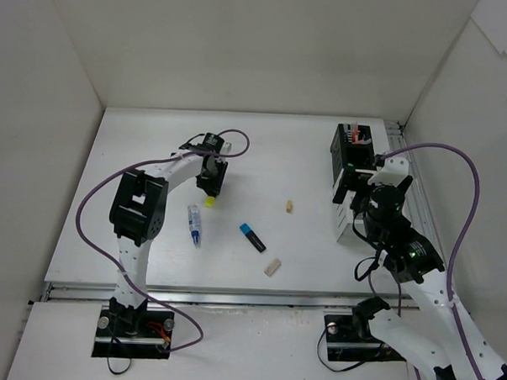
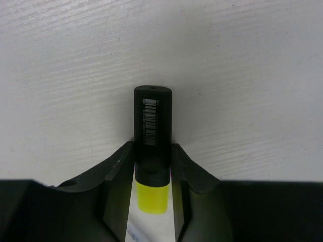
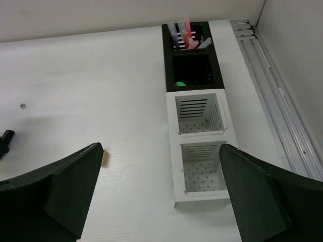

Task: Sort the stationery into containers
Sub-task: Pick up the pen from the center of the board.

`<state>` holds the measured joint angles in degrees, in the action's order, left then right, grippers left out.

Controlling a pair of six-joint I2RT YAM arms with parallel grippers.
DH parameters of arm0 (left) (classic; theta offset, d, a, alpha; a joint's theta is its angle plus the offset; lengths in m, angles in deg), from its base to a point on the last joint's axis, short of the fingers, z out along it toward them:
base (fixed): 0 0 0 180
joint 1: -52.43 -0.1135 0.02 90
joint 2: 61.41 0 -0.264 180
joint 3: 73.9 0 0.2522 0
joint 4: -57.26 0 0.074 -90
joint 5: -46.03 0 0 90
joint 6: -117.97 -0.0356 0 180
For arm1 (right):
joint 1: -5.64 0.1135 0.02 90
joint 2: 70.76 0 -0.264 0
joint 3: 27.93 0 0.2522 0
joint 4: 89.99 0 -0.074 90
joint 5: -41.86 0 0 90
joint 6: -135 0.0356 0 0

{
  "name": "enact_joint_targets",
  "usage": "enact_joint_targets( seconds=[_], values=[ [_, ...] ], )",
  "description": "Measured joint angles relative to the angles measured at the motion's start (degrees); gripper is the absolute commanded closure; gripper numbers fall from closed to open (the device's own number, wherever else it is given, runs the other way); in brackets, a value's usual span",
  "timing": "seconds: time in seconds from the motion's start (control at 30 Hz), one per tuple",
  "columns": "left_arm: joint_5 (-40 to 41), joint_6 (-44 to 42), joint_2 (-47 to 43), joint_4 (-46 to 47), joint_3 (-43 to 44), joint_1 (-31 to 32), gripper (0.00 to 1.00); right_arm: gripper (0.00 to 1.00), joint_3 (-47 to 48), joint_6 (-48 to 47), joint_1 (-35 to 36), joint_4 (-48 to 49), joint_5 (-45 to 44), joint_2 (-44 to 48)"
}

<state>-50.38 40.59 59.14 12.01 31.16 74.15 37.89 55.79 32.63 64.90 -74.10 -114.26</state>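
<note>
My left gripper is shut on a yellow highlighter. In the left wrist view, its black body sticks out past the fingers close to the table. A white-blue tube, a blue highlighter and two beige erasers lie on the table. The black container holds pens and something green. The white container joins it and has two empty compartments. My right gripper is open and empty, above the table by the white container's near end.
One eraser lies just beyond my right gripper's left finger. A dark object shows at the left edge of the right wrist view. White walls enclose the table. A metal rail runs along its right edge beside the containers.
</note>
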Motion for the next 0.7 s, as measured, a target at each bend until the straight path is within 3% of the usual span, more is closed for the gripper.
enact_joint_targets(
  seconds=[0.33, 0.5, 0.6, 0.7],
  values=[
    [-4.4, 1.4, -0.4, -0.8, 0.3, 0.0, 0.91, 0.02, 0.0, -10.4, 1.9, -0.9, 13.3, -6.1],
    [-16.6, 3.3, -7.4, 3.7, -5.7, 0.0, 0.91, 0.02, 0.0, -18.6, 6.3, -0.9, 18.4, -12.7],
    [-24.8, 6.0, -14.1, 6.8, -10.3, 0.0, 0.99, 0.02, 0.0, -23.3, 10.1, -0.8, 20.0, -16.4],
    [-29.6, 12.0, -18.3, 11.1, -11.6, 0.1, 1.0, 0.02, -0.6, -25.4, 13.7, 2.1, 20.3, -18.7]
  ],
)
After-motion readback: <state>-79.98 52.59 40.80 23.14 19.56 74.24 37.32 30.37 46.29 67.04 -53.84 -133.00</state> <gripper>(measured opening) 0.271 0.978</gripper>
